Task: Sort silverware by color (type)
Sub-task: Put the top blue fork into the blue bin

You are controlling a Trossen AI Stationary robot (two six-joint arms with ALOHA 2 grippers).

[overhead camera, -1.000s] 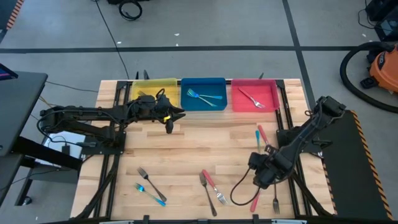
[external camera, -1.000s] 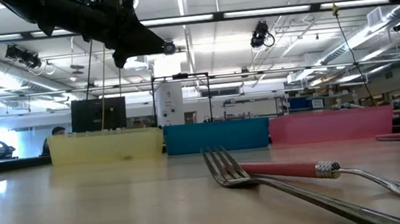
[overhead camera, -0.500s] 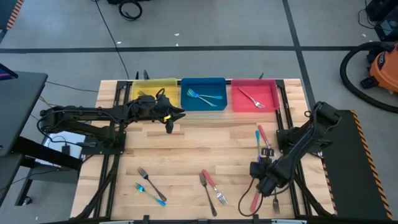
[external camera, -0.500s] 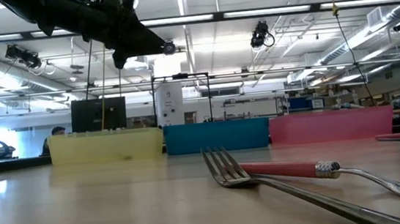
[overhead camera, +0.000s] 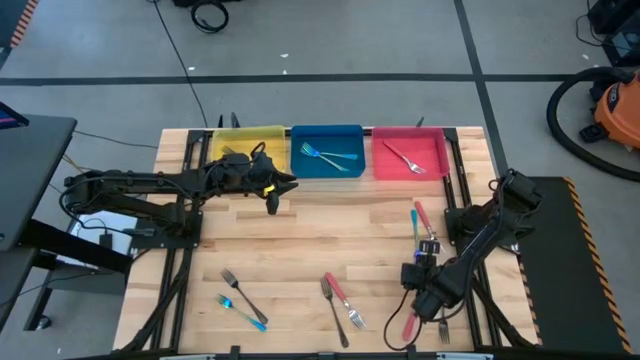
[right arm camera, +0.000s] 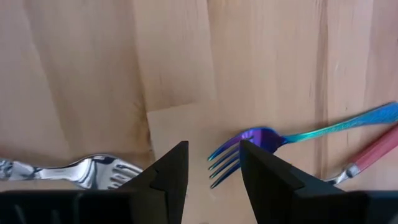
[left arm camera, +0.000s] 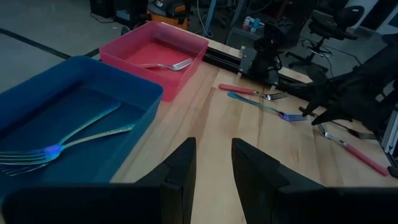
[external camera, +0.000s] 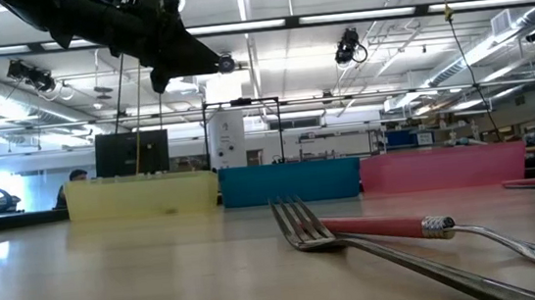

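a: where are the two arms over the wooden table [overhead camera: 320,240]?

b: the left gripper [overhead camera: 272,203] hangs just in front of the gap between the yellow bin [overhead camera: 246,150] and the blue bin [overhead camera: 326,151], its fingers [left arm camera: 180,174] parted by a narrow gap with nothing between them. the right gripper [overhead camera: 412,275] hovers low at the table's right side, beside a blue fork [overhead camera: 419,228] and a red fork [overhead camera: 422,218] lying close together; its jaws stand apart and empty, with the blue fork's tines [right arm camera: 225,163] showing on the wood between the fingers [right arm camera: 168,174].

a: and the silverware?

b: scattered. two blue forks [overhead camera: 328,154] lie in the blue bin, one red fork [overhead camera: 404,157] in the red bin [overhead camera: 410,153]. something dark sits in the yellow bin, partly under the left arm; what it is cannot be told. at the front left, a dark fork [overhead camera: 243,295] lies by a blue fork [overhead camera: 242,312]. at the front middle, a dark fork [overhead camera: 333,310] and a red fork [overhead camera: 344,301] lie side by side. near the right front edge, a red fork [overhead camera: 409,325] and a dark fork [overhead camera: 444,329] lie under the right arm.

a: the table-level camera?

b: the red fork [external camera: 393,226] and dark fork [external camera: 396,256] fill the foreground, the three bins lined up behind.
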